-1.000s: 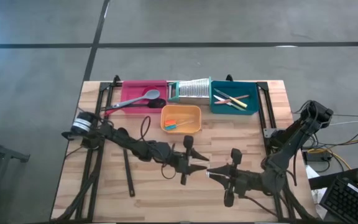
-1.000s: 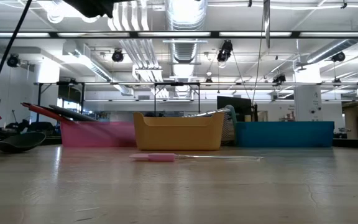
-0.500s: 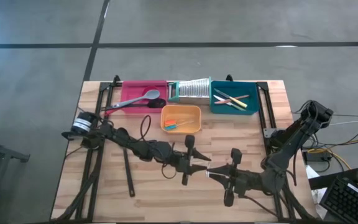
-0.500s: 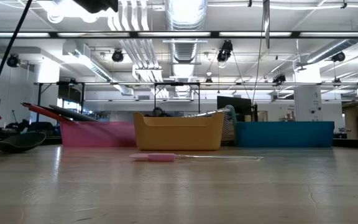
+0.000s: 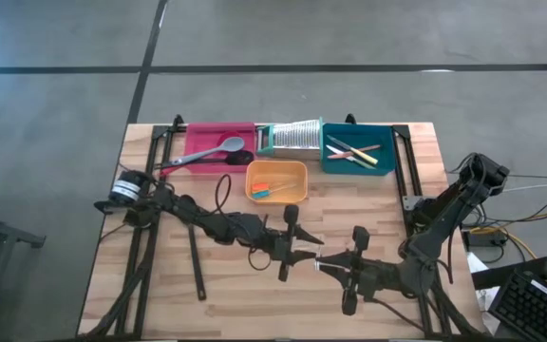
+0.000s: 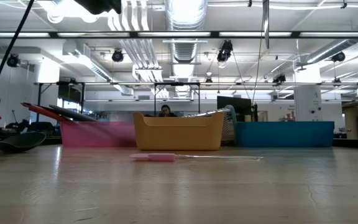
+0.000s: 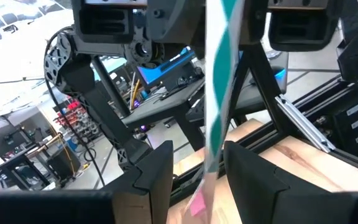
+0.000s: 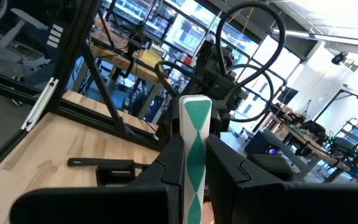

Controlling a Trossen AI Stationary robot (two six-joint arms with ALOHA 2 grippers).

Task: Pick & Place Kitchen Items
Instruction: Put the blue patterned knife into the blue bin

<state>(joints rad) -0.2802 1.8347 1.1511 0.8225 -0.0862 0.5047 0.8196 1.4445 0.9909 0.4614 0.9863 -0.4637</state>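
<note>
Pale wood bench (image 5: 160, 294). Along its far edge stand a pink tray (image 5: 198, 140), an orange tray (image 5: 275, 197) and a teal tray (image 5: 387, 163). A grey-blue spoon (image 5: 218, 149) lies in the pink one. Between the dark claws, a green-and-white striped stick (image 8: 196, 149).

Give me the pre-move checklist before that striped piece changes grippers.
1. Right gripper clamped on the striped piece: ok, jaws closed on it.
2. Left gripper lined up on the same piece: ok, it sits between the jaws.
3. Left grip secured: not ok, a gap shows on one side of the piece.
4. Room in the orange tray: ok, only a few small pieces lie inside.
5. Table in front of that tray clear: not ok, a pink piece lies there.
6. Where the striped piece belongs: cannot tell.
</note>
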